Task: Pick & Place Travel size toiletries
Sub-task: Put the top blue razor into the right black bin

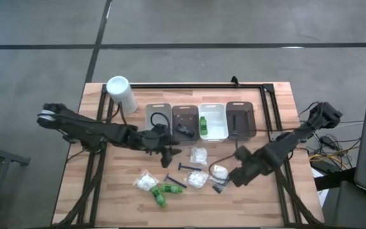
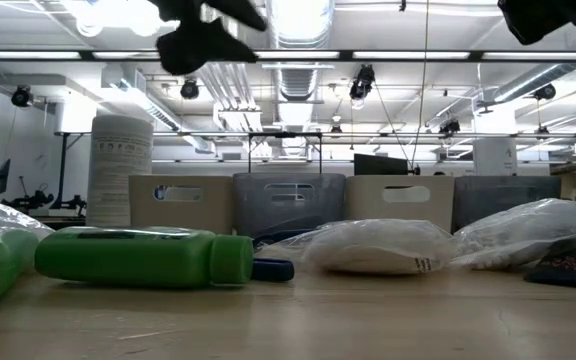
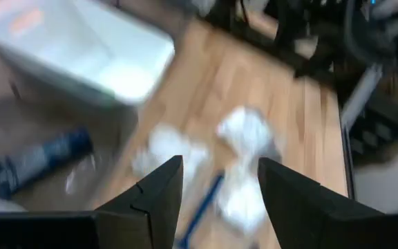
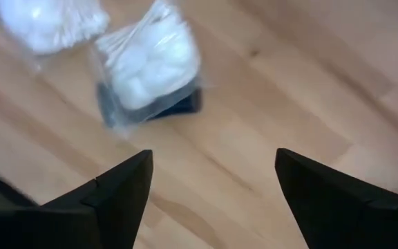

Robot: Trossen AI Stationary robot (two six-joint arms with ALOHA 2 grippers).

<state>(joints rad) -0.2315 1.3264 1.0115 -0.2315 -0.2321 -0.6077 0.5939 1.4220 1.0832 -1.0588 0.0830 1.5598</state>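
The loose toiletries lie scattered on the front half of the desk [image 1: 94, 184], while four trays sit in a row along the back, apparently so each kind of item gets its own bin: a green bottle [image 1: 203, 123] already lies in the white tray [image 1: 213, 109], and dark pieces rest in the trays on either side of it.

The left gripper [image 1: 164, 152] reaches in high from the side, arm stretched nearly flat across the desk, fingers [image 3: 159, 190] parted to a middling gap with nothing between them. Just ahead of them lie a blue-handled stick [image 3: 200, 213] and packets of white puffs [image 3: 244, 131] (blurred in the wrist view, so the arm is probably on the move), and the trays are just behind.

The right gripper [image 1: 241, 173] angles in from the far corner, its forearm slanting down toward the pile. Its fingers [image 4: 119, 190] stand wide and empty, and just beyond them a clear packet of cotton swabs [image 4: 150, 69] lies over a flat black piece [image 4: 182, 104]; that looks like its next target. Two more green bottles [image 1: 164, 193] lie well off from either set of fingers
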